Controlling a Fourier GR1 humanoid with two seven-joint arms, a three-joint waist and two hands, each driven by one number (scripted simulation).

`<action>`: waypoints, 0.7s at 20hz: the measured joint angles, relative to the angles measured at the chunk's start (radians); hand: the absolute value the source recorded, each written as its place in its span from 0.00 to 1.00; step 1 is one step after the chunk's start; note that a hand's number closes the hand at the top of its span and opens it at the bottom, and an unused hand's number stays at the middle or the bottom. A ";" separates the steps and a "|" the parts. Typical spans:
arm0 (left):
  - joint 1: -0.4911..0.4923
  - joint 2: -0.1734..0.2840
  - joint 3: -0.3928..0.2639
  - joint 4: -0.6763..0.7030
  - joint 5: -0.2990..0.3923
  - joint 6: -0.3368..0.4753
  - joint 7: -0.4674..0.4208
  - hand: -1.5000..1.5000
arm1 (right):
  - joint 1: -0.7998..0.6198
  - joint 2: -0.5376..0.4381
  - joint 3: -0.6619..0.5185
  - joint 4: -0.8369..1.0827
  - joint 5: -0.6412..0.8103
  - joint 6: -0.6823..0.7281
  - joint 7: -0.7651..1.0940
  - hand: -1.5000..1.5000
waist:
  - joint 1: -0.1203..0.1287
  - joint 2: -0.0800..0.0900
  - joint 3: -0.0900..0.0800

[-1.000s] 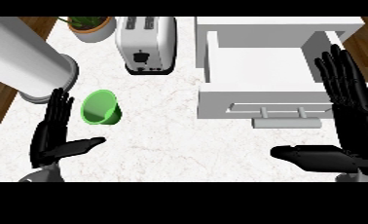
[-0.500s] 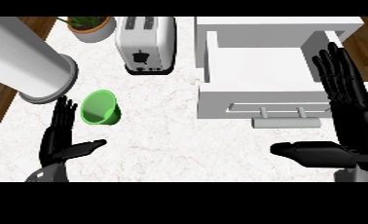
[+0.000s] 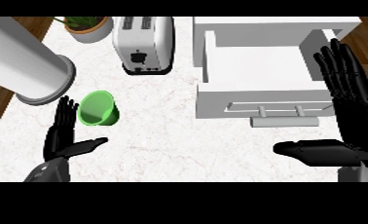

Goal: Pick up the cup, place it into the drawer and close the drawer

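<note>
With fingers spread and holding nothing, the left hand (image 3: 63,138) is sitting just beside the one bright green cup (image 3: 99,109), which is standing upright on the white counter (image 3: 173,135), while the single white drawer (image 3: 259,79) is standing pulled out, nothing showing inside, beside the open right hand (image 3: 343,96).

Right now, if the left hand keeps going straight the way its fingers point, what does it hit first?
Probably the big grey cylinder. The left hand points up the view, just left of the green cup, so it likely slips past the cup's side. Height above the counter is unclear.
</note>
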 measured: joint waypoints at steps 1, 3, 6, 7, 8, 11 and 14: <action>-0.007 0.002 0.000 0.019 -0.004 0.002 -0.009 0.00 | 0.008 0.003 0.002 0.002 0.002 0.001 -0.009 0.00 | -0.002 0.001 0.000; -0.021 0.015 0.000 0.041 -0.008 -0.001 -0.014 0.00 | 0.018 0.011 0.010 -0.006 0.007 0.000 -0.012 0.00 | -0.003 0.001 0.000; -0.029 -0.002 -0.005 0.060 -0.014 0.009 -0.027 0.00 | 0.022 0.010 0.013 -0.029 0.004 0.003 0.007 0.00 | -0.002 0.001 0.000; -0.035 0.004 -0.003 0.066 -0.014 0.007 -0.025 0.00 | 0.041 0.007 0.008 -0.028 -0.002 0.014 -0.009 0.00 | -0.005 0.001 -0.001; -0.043 0.009 -0.002 0.069 -0.013 0.002 -0.022 0.00 | 0.045 0.008 0.010 -0.022 0.003 0.015 -0.020 0.00 | -0.004 0.001 0.000; -0.058 0.007 -0.001 0.081 -0.014 0.001 -0.026 0.00 | 0.020 0.008 0.004 0.001 0.003 0.013 -0.022 0.00 | -0.005 0.003 -0.001; -0.062 0.008 0.003 0.087 -0.011 -0.008 -0.028 0.00 | 0.033 0.008 0.003 -0.022 -0.008 0.019 -0.008 0.00 | -0.007 0.003 -0.001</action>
